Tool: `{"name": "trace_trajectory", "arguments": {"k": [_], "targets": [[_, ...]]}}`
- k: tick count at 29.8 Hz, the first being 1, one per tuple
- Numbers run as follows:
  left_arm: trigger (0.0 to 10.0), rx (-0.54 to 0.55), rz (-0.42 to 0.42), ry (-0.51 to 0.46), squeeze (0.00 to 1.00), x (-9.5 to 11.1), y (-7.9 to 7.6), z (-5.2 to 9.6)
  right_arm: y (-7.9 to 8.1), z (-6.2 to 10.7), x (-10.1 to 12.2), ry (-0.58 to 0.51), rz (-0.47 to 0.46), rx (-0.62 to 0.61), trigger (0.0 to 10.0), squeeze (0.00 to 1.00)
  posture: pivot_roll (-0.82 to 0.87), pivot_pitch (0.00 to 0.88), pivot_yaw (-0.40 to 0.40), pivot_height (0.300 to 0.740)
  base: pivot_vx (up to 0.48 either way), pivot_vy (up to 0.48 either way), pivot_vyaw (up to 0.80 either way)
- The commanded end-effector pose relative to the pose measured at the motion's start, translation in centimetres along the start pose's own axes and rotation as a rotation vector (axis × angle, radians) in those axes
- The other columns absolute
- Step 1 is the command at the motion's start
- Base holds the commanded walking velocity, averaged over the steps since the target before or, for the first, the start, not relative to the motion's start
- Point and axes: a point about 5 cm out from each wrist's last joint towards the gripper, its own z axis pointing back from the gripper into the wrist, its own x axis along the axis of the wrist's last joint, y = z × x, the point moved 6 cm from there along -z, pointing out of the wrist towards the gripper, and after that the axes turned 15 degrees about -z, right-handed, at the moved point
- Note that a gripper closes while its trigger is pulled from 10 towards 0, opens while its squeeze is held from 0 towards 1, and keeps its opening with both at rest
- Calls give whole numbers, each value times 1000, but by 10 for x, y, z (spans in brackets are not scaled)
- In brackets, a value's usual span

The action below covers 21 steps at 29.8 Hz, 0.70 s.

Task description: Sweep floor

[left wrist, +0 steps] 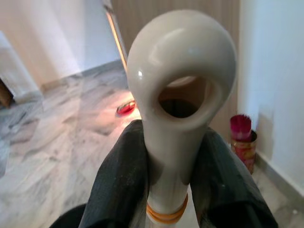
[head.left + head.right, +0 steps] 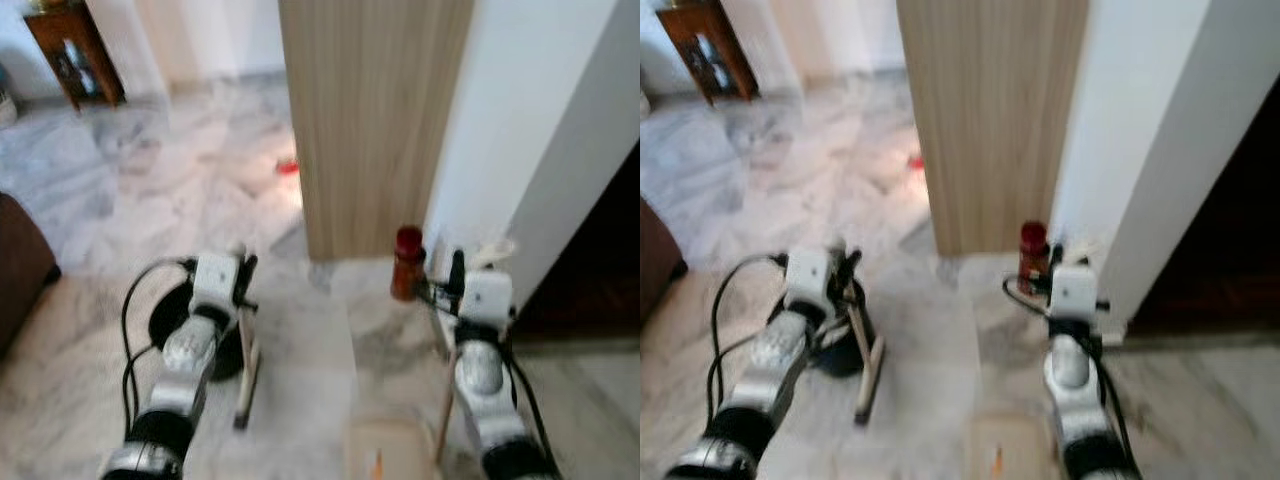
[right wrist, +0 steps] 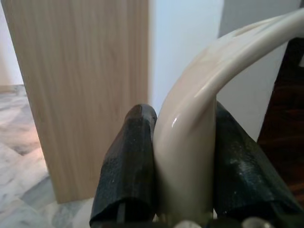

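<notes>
The left gripper (image 1: pixel 166 190) had its two black fingers (image 1: pixel 118 180) clamped on the cream broom handle (image 1: pixel 180 95), just below the single looped hole at its end; two orange bands ringed the handle between the fingers. From the head view that handle ran down from the gripper toward the marble floor (image 2: pixel 150 180), with a black cable looping beside the arm.

The right gripper (image 3: pixel 183 190) likewise pinched its two fingers (image 3: pixel 126 166) on one curved cream dustpan handle (image 3: pixel 199 104), which arched away past them. Below that arm, a pale dustpan (image 2: pixel 390 450) lay on the floor, blurred.

Just ahead of the right gripper stood one brown jar (image 2: pixel 406 270) holding a red-tipped brush, close against the foot of the white wall (image 2: pixel 520 120). Beside it, between the two grippers and farther off, rose one wooden panel (image 2: pixel 370 120). Beyond the left gripper, well apart, one small red object (image 2: pixel 288 167) lay on the floor near the panel's edge. Farther still stood one dark wooden table (image 2: pixel 70 45), and a dark brown piece of furniture (image 2: pixel 20 265) sat off to the left arm's outer side.
</notes>
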Motion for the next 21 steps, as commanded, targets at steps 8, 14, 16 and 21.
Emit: {"name": "trace_trajectory", "arguments": {"k": [8,14,16,21], "targets": [[10000,50,-5,-12,0,2,10,0,12,-6,10,-27,-19,28,10000,0,-60,0,80,740,0,-77,-800],[10000,51,-3,-14,0,2,6,0,7,-9,14,-37,-14,23,10000,0,-66,0,74,740,0,0,-800],[10000,48,-6,-15,0,2,6,0,6,-9,14,-37,-15,19,10000,0,-66,0,74,740,0,-296,-800],[10000,53,4,-18,0,3,6,0,7,-7,12,-32,-15,20,10000,0,-64,0,76,740,0,-147,-800]]}}
